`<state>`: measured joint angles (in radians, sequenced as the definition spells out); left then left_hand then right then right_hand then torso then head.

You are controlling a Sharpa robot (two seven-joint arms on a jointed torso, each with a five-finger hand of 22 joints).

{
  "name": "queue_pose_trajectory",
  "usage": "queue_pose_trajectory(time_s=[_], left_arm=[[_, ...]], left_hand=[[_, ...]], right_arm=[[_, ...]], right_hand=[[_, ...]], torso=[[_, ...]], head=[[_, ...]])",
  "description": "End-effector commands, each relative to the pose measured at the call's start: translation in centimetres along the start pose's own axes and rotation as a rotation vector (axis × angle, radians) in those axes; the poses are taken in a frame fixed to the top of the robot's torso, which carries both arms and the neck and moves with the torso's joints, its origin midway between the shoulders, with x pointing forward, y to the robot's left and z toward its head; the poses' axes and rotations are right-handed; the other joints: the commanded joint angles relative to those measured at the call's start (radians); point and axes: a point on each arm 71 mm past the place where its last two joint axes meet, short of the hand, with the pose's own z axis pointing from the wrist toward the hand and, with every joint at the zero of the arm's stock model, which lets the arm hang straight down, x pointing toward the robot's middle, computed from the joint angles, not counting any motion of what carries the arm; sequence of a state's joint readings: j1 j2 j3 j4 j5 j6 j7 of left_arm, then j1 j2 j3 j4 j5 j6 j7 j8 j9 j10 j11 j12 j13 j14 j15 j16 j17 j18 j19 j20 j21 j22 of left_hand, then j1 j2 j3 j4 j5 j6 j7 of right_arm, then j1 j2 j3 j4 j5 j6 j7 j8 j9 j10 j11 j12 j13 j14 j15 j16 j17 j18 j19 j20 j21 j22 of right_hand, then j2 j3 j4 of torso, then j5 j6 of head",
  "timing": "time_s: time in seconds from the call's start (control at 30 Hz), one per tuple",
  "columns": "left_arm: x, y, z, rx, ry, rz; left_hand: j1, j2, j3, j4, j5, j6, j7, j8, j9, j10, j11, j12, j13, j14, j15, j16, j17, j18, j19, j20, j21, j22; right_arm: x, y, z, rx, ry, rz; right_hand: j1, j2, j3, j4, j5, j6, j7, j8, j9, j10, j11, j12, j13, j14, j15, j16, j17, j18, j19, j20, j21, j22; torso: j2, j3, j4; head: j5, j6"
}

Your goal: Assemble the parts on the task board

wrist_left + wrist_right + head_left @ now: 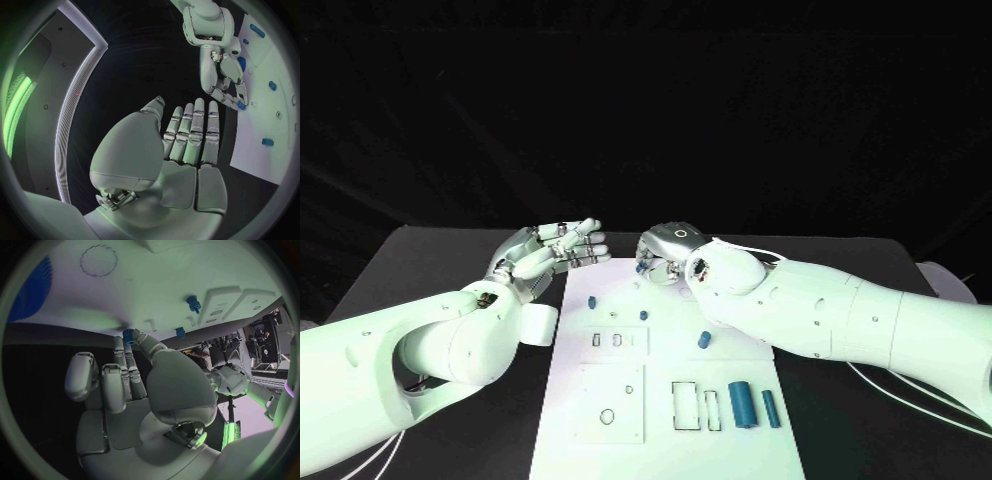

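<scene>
The right hand [672, 252] is positioned over the far end of the task board [668, 400], fingers pointing down at its surface. In both wrist views, the fingertips pinch a small blue part [129, 335] at or just above the board's far edge; whether this part already sits in a socket cannot be determined. The left hand [553, 250] hovers just beside the board's far left corner, fingers extended together and holding nothing.

Toward the robot from the right hand, further parts lie on the board: a small blue peg [591, 300] nearest, then an oval piece [705, 339] close under the right forearm, then two flat-lying cylinders [741, 400] beside rectangular slots [685, 406], their long axes running along the board. The right hand is nearer to all of them.

The right forearm hides part of the board's right edge. Slot shapes near the fingertips are too small to make out.
</scene>
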<state>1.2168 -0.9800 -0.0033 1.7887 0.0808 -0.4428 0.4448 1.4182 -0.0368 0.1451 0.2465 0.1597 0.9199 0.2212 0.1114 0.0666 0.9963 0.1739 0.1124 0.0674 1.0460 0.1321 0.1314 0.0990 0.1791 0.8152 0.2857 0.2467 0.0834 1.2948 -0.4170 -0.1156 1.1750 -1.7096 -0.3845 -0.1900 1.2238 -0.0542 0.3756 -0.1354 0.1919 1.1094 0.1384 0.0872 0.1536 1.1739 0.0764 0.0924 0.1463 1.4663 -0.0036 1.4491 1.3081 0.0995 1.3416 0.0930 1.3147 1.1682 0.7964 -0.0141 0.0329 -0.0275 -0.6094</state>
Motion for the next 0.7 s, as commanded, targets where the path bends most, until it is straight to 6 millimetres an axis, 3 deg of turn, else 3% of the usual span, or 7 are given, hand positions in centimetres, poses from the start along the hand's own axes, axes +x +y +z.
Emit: queue_pose_trajectory(time_s=[0.03, 0.2, 0.5, 0.7], left_arm=[[0.2, -0.2, 0.0, 0.005, 0.019, -0.01], [0.1, -0.2, 0.0, 0.005, 0.016, -0.009], [-0.4, -0.2, 0.1, 0.007, 0.003, -0.002], [-0.7, -0.2, 0.1, 0.008, -0.003, 0.0]], left_hand=[[-0.001, 0.002, -0.006, 0.0, 0.001, 0.001, 0.007, -0.003, -0.001, -0.002, 0.007, -0.004, -0.001, 0.0, 0.009, -0.006, 0.001, 0.004, 0.006, -0.001, 0.0, -0.001], [-0.001, 0.002, -0.006, -0.001, 0.002, 0.0, 0.008, -0.005, -0.001, -0.003, 0.008, -0.005, -0.002, -0.001, 0.01, -0.008, 0.001, 0.004, 0.006, -0.001, -0.001, -0.002], [-0.001, 0.002, -0.007, -0.001, 0.002, 0.0, 0.008, -0.005, -0.001, -0.003, 0.008, -0.006, -0.002, -0.001, 0.01, -0.008, 0.001, 0.004, 0.006, -0.001, -0.001, -0.002], [-0.001, 0.002, -0.007, -0.001, 0.002, 0.0, 0.008, -0.006, -0.001, -0.003, 0.008, -0.007, -0.002, -0.001, 0.01, -0.009, 0.001, 0.004, 0.005, -0.001, -0.001, -0.002]], right_arm=[[-0.1, -0.3, 0.0, 0.02, -0.003, -0.019], [-0.2, -0.3, -0.2, 0.017, -0.022, -0.012], [-1.0, -0.7, -1.5, 0.011, -0.05, 0.012], [-2.5, -2.4, -3.9, 0.033, -0.069, 0.067]], right_hand=[[-0.009, -0.023, -0.003, 0.01, -0.007, -0.041, 0.012, -0.024, -0.016, -0.024, 0.011, -0.012, -0.006, 0.057, 0.011, 0.006, 0.007, -0.016, -0.003, 0.014, -0.003, -0.003], [-0.014, -0.049, -0.017, 0.021, -0.001, -0.107, 0.013, -0.027, -0.029, -0.054, 0.018, -0.02, -0.012, 0.055, 0.018, 0.005, 0.001, -0.013, -0.006, 0.024, -0.006, -0.005], [-0.016, -0.055, -0.028, 0.033, 0.005, -0.096, 0.011, -0.019, -0.025, -0.044, 0.015, -0.009, -0.008, 0.048, 0.016, -0.008, -0.028, -0.025, 0.032, 0.025, 0.034, 0.058], [-0.007, -0.051, -0.027, 0.046, 0.021, -0.059, 0.014, -0.007, -0.015, 0.01, 0.008, 0.021, 0.003, 0.048, 0.01, -0.007, -0.031, -0.031, 0.049, 0.021, 0.054, 0.089]], torso=[[0.0, 0.0008, 0.0], [0.0, 0.0013, -0.0011], [-0.003, 0.0024, -0.007], [-0.011, 0.0016, -0.014]], head=[[0.0, 0.002], [0.003, 0.001], [0.005, 0.003], [0.002, 0.002]])
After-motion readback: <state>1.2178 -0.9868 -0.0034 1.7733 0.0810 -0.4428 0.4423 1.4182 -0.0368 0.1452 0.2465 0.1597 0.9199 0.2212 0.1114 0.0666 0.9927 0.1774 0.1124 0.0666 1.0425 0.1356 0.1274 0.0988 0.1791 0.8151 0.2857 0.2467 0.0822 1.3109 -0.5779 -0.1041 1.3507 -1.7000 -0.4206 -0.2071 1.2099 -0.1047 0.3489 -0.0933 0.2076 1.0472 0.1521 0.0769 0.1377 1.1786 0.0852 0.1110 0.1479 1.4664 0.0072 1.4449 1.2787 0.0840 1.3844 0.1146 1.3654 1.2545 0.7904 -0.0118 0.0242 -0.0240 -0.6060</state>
